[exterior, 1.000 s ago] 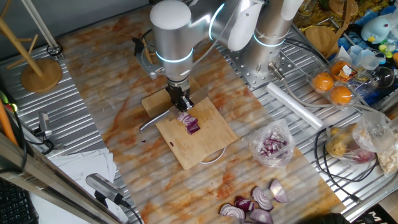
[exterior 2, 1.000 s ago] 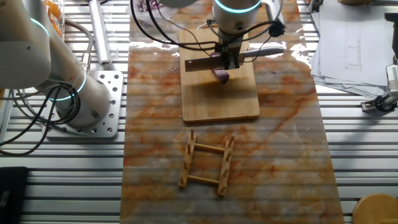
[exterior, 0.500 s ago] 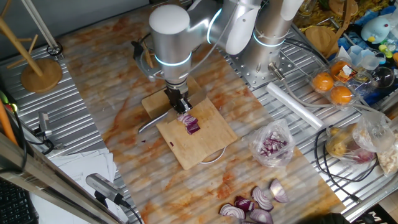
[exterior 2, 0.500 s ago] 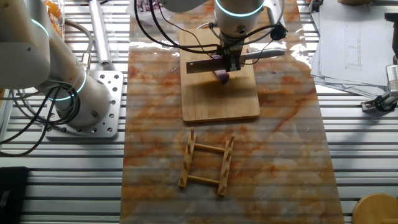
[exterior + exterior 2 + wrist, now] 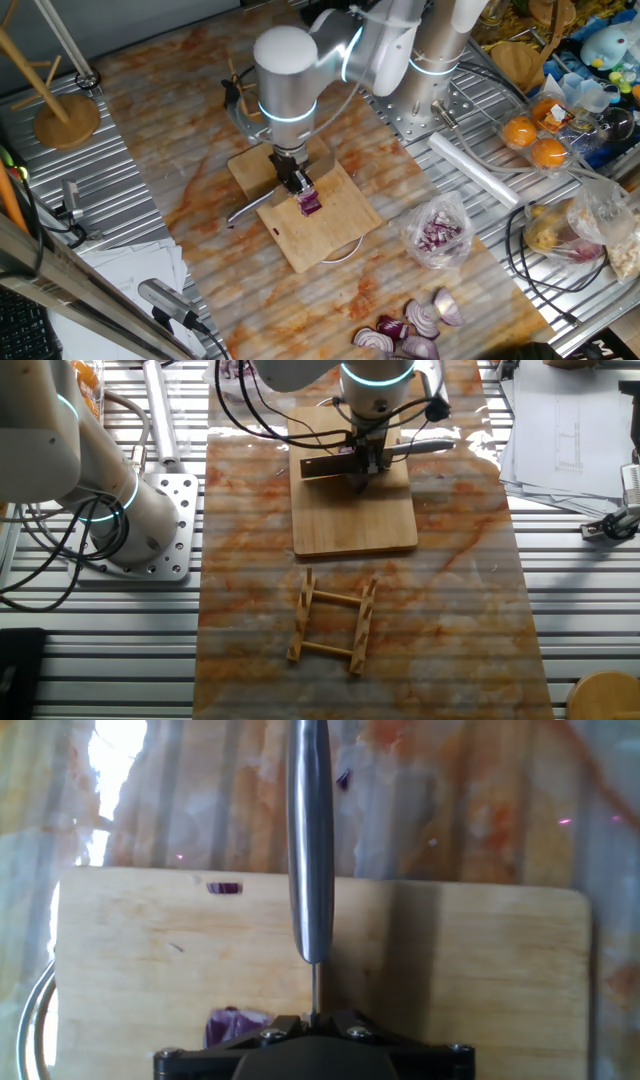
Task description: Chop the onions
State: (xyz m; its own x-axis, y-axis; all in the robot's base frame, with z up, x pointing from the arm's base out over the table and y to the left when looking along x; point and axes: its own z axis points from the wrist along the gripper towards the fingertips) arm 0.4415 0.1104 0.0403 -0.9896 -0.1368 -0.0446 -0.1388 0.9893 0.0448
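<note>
In one fixed view, the end effector point(image 5: 297, 183), clenched on a knife point(image 5: 252, 206), sits over the onion wedge point(image 5: 310, 203) on the cutting board point(image 5: 325, 235). The other fixed view hides the wedge. The hand view shows only part of the wedge; chopping seems under way.

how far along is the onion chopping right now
Done: some, the onion wedge on the wooden board is already cut into several pieces.
In hand: the gripper holds the knife, blade at the wedge.
Left: chopping the wedge into small bits.
</note>
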